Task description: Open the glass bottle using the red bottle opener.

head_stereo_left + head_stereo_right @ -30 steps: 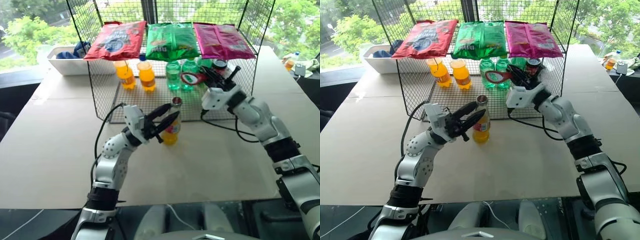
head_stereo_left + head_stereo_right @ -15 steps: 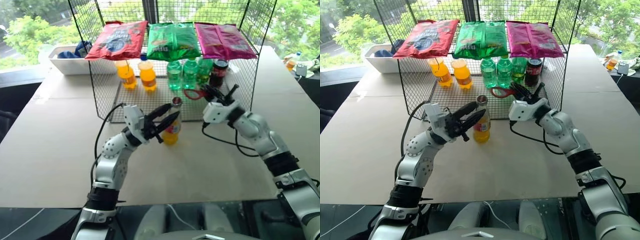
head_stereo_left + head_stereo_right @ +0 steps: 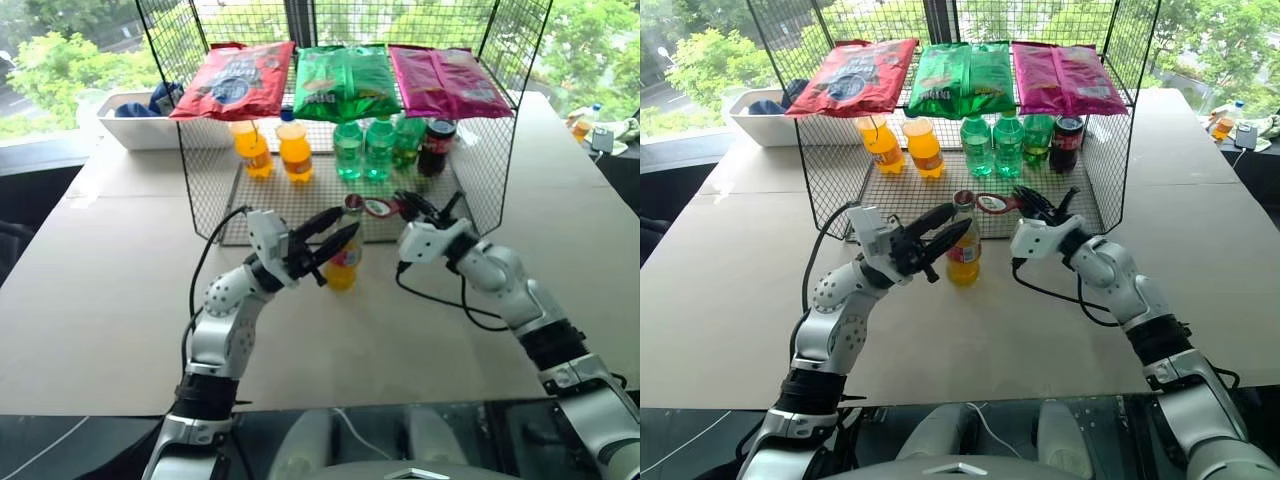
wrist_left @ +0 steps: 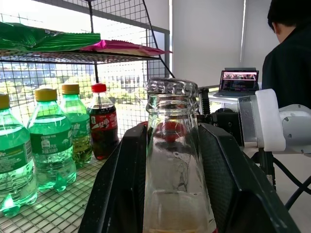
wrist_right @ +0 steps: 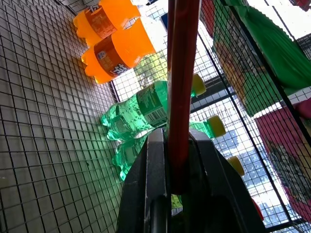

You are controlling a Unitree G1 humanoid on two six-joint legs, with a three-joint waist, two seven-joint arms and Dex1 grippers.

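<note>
Pale table (image 3: 120, 300) beside tree-facing windows, wire rack (image 3: 215, 190) at far centre holding drinks below and snack bags above; glass bottle (image 3: 345, 255) upright in front of it, clasped by left gripper (image 3: 335, 240); right gripper (image 3: 415, 205) clamped on red bottle opener (image 3: 380, 207), its head beside the bottle's top.

Glass bottle (image 4: 176, 160) upright, clamped at the neck between left gripper (image 4: 177, 194) fingers, metal cap (image 4: 171, 87) on. Red opener (image 4: 169, 131) visible behind the glass. Right gripper (image 4: 252, 124) just beyond. Green bottles (image 4: 48, 141) and cola bottle (image 4: 100, 126) on wire shelf (image 4: 29, 213). Person (image 4: 289, 53) at laptop (image 4: 238, 82) behind.
</note>
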